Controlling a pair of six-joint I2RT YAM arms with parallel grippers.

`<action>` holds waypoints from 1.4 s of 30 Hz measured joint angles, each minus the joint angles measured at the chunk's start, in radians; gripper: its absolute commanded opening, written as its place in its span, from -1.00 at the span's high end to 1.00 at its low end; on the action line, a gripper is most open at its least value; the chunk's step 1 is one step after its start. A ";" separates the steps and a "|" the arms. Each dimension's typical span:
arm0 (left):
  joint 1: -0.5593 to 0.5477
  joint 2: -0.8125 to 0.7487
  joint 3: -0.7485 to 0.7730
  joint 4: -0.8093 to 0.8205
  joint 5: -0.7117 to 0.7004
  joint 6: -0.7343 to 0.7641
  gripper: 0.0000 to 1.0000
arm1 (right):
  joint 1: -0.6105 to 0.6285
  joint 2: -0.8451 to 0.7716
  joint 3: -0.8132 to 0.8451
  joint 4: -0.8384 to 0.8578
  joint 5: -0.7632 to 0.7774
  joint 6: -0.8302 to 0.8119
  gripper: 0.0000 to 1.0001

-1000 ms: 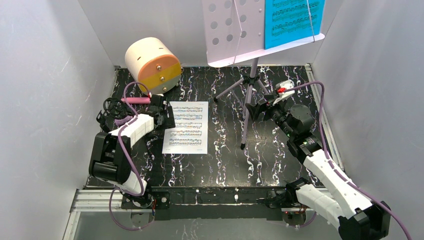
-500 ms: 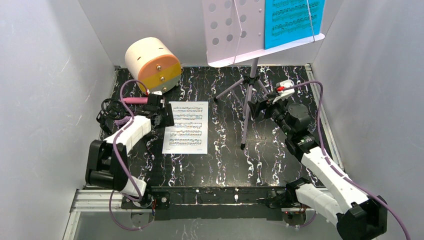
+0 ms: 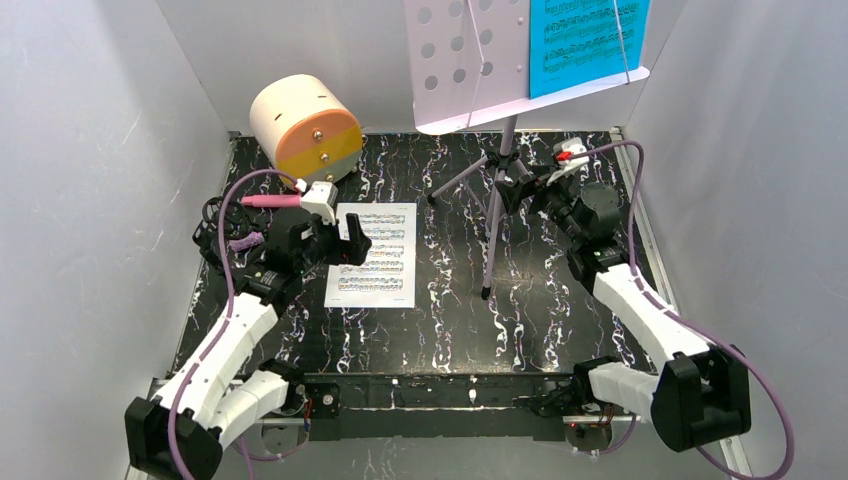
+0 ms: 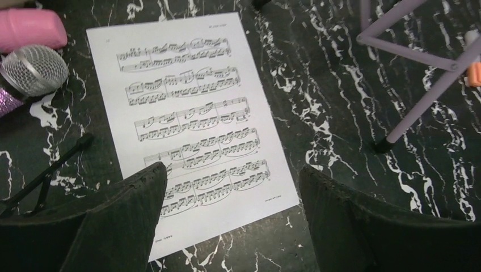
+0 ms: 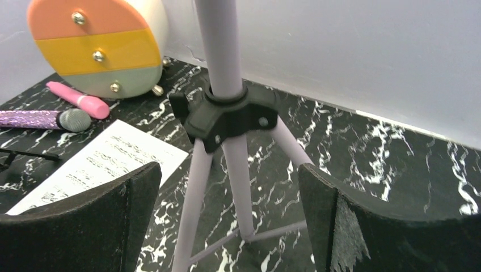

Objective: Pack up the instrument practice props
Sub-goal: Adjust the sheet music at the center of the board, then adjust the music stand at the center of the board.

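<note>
- The left fingers (image 4: pixel 119 221) are spread wide and hold nothing. They hang above the worktop (image 4: pixel 340 85), with the near end of the white sheet-music page (image 4: pixel 193 122) lying flat in the gap between them. That straddle looks meant for a pinch at the paper's edge, which could be fiddly, since the page lies flush.
- Ahead and to the left of those fingers, the pink toy microphone (image 4: pixel 28 28) and the purple silver-headed microphone (image 4: pixel 31 69) lie close together. A thin black mic tripod (image 4: pixel 45 175) lies just beside the left-hand finger.
- The right fingers (image 5: pixel 96 221) are also spread and empty. The pole (image 5: pixel 221 45) of the lilac music rack and its black leg hub (image 5: pixel 230 116) stand ahead, centred on their gap and untouched. A grip near the hub would probably tip the stand least.
- The blue sheet-music page (image 3: pixel 585 40) sits on the rack's shelf, high above the right fingers, so a jolt might shed it.
- The cream cylinder box (image 5: pixel 96 48) lies beyond the right fingers, ahead and to the left. Nothing looks packed yet.
</note>
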 measured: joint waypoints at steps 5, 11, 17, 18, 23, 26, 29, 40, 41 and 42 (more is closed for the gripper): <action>-0.002 -0.081 -0.021 0.016 0.035 0.009 -0.97 | -0.010 0.084 0.057 0.099 -0.105 -0.011 -0.92; -0.002 -0.100 -0.023 0.016 0.040 0.012 -0.97 | -0.016 0.172 0.130 0.232 -0.193 -0.006 -0.79; -0.002 -0.120 -0.023 0.008 0.037 0.021 -0.97 | -0.016 0.280 0.190 0.333 -0.239 0.007 -0.47; -0.003 -0.122 -0.023 0.008 0.037 0.022 -0.97 | -0.016 0.299 0.199 0.348 -0.248 0.009 -0.38; -0.011 -0.127 -0.023 0.008 0.037 0.024 -0.97 | -0.019 0.371 0.214 0.398 -0.285 0.015 0.22; -0.014 -0.131 -0.023 0.007 0.037 0.027 -0.97 | -0.028 0.383 0.224 0.412 -0.292 0.017 0.68; -0.019 -0.134 -0.023 0.005 0.036 0.027 -0.97 | -0.031 0.383 0.228 0.408 -0.283 0.029 0.97; -0.031 -0.137 -0.032 -0.001 0.014 0.031 -0.95 | -0.003 0.356 0.228 0.348 -0.156 -0.022 0.97; -0.032 -0.137 -0.032 -0.002 0.010 0.031 -0.95 | 0.008 0.353 0.228 0.338 -0.117 -0.034 0.97; -0.032 -0.137 -0.032 -0.004 0.006 0.031 -0.95 | 0.018 0.350 0.228 0.330 -0.076 -0.045 0.97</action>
